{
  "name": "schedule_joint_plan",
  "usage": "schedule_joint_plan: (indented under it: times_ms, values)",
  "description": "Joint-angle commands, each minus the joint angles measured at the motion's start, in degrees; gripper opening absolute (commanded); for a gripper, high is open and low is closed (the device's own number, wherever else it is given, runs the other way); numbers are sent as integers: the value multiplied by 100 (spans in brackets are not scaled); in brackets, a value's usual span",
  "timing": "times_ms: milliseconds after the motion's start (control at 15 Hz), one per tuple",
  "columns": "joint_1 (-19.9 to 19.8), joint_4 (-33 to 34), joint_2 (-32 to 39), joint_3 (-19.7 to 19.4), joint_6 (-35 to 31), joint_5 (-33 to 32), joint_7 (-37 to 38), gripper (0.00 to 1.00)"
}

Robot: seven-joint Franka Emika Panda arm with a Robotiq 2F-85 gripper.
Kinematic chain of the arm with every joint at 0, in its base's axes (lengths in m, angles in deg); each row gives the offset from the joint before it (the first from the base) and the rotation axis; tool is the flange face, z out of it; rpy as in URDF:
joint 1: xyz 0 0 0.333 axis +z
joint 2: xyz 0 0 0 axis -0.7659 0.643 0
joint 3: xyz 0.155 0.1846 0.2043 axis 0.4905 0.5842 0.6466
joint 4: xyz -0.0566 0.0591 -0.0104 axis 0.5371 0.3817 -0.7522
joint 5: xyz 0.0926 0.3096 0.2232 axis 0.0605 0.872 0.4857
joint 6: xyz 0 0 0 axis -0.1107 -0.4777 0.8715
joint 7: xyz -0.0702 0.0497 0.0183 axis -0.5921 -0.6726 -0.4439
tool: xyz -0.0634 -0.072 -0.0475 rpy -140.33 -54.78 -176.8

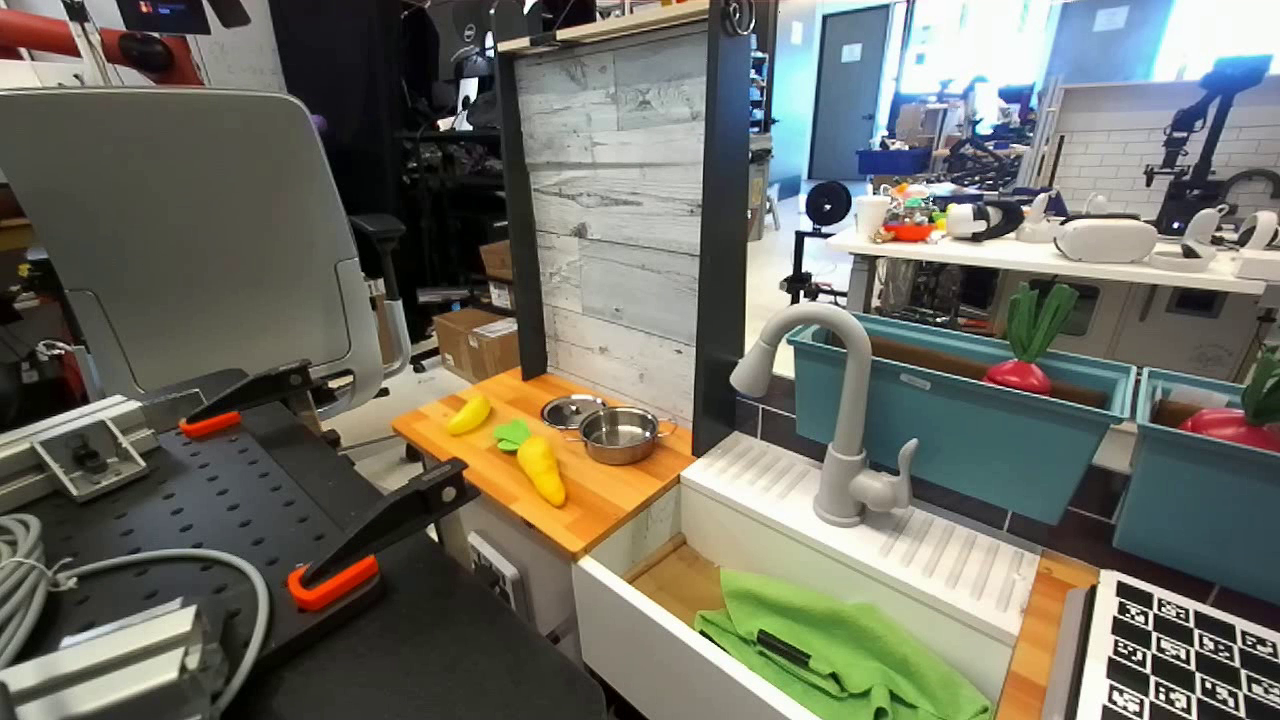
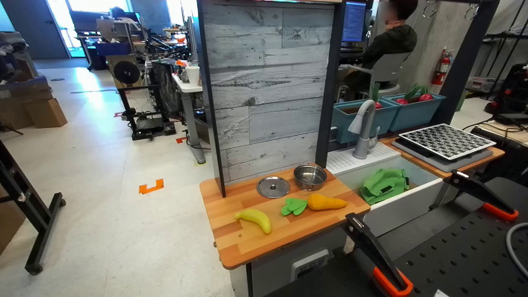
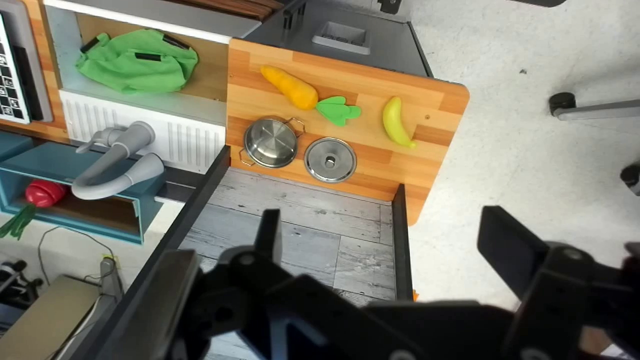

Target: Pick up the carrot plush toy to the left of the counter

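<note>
Gripper (image 3: 381,214) spread wide; carrot plush toy (image 3: 296,91) lies on counter (image 3: 442,105) near pot (image 3: 271,142), leafy end (image 3: 334,110) toward banana (image 3: 393,120).

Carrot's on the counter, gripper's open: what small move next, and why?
I'd probably shift the gripper toward the carrot plush toy before lowering: in the wrist view the jaws stand wide apart, and the toy lies on the counter, outside the gap between them.

We see windows (image 1: 965,45) glaring white in both exterior views; the wrist view's gripper (image 3: 382,232) is out of focus.
</note>
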State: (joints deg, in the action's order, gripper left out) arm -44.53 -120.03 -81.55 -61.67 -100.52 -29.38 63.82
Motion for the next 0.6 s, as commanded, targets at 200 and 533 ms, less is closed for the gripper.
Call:
schedule_joint_plan:
  times_ms: [200, 533]
  values:
    - [37, -114, 124, -361, -176, -197, -201, 100]
    - [-155, -102, 507, -557, -426, -521, -393, 100]
